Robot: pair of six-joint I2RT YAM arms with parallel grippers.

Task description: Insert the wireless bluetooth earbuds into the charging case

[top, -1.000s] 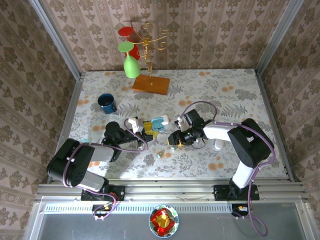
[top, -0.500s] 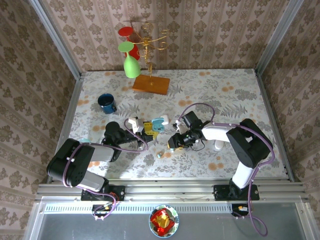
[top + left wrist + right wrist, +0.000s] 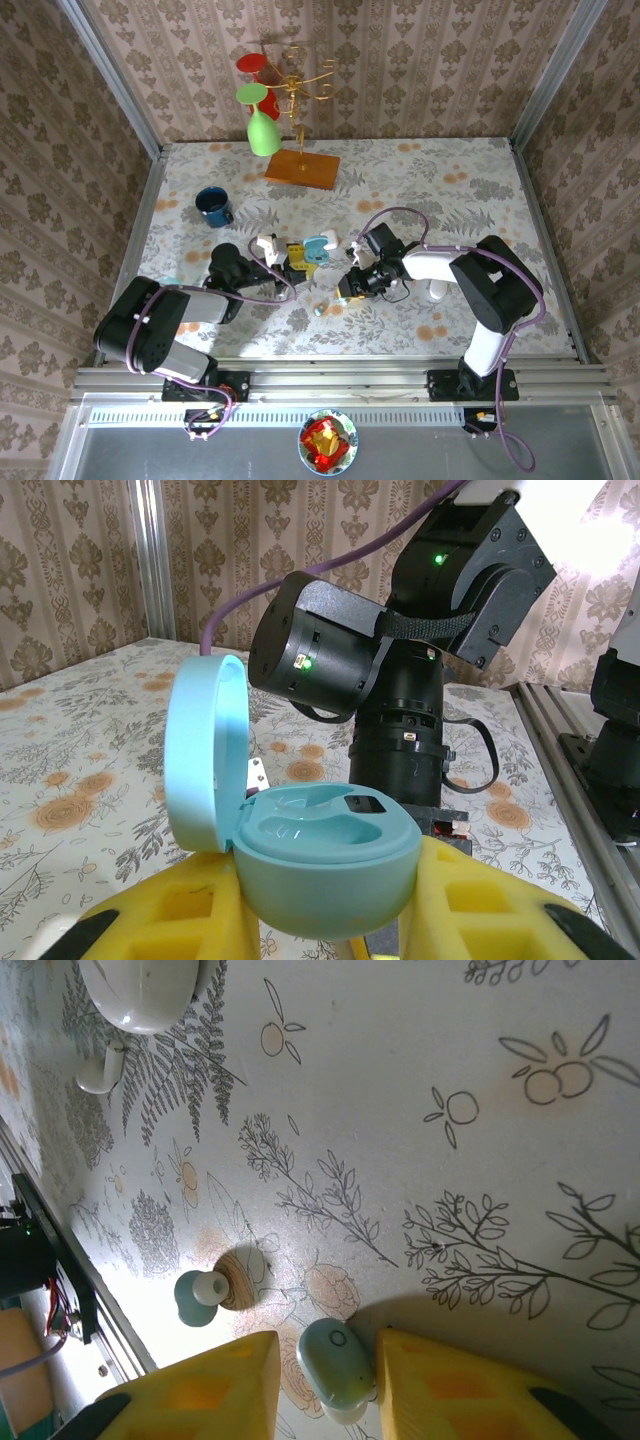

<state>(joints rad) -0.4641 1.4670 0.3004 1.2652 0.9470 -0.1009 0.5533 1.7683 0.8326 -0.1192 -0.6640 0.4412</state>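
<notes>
Floral tablecloth (image 3: 420,1110), item one: we record the left gripper (image 3: 325,925) clamped on the teal charging case (image 3: 320,850), whose lid stands open. Item two: the right gripper (image 3: 328,1390) is low over the cloth, its yellow fingers (image 3: 460,1385) close on either side of a pale teal earbud (image 3: 335,1360) lying there; whether they pinch it we cannot tell. A second teal earbud (image 3: 200,1297) lies near, apart from the first.

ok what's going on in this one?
Left gripper holds the open teal charging case; its wells look empty. Right gripper is down at the table with its fingers either side of a teal earbud; whether it is gripped is unclear. A second teal earbud lies loose nearby.
</notes>
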